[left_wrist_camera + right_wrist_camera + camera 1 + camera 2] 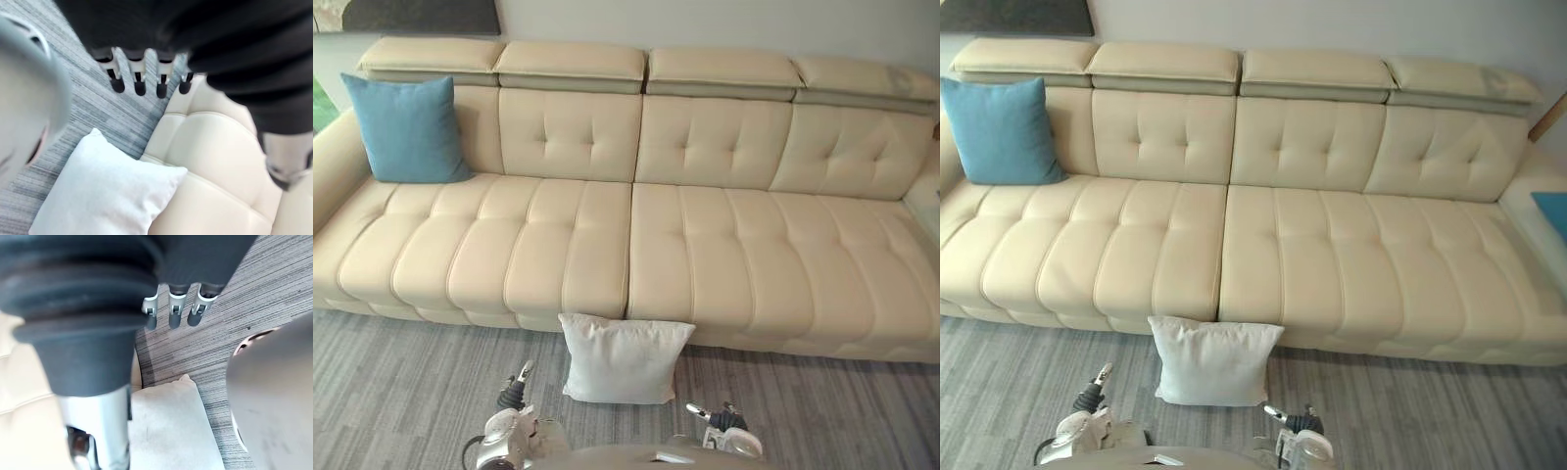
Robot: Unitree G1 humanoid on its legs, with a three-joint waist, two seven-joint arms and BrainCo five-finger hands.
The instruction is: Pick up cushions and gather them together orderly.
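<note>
Leaning against the front of the cream sofa (705, 255), the white cushion (625, 359) stands on the grey striped carpet (391, 392), and the blue cushion (408, 128) sits well apart in the sofa's left corner. Left hand (513, 394) and right hand (725, 421) hang low either side of the white one, touching nothing. Left fingers (139, 84) and right fingers (174, 316) each sit loosely in a row, empty.

Light is bright, even and diffuse across the sofa (705, 245), with a soft sheen on the seat panels and faint shading in the seams. The white cushion (622, 360) throws a thin, soft shadow on the floor (391, 382). In the wrist views the ribbed covers of the left hand (146, 24) and right hand (205, 254) read near-black against pale surroundings.
</note>
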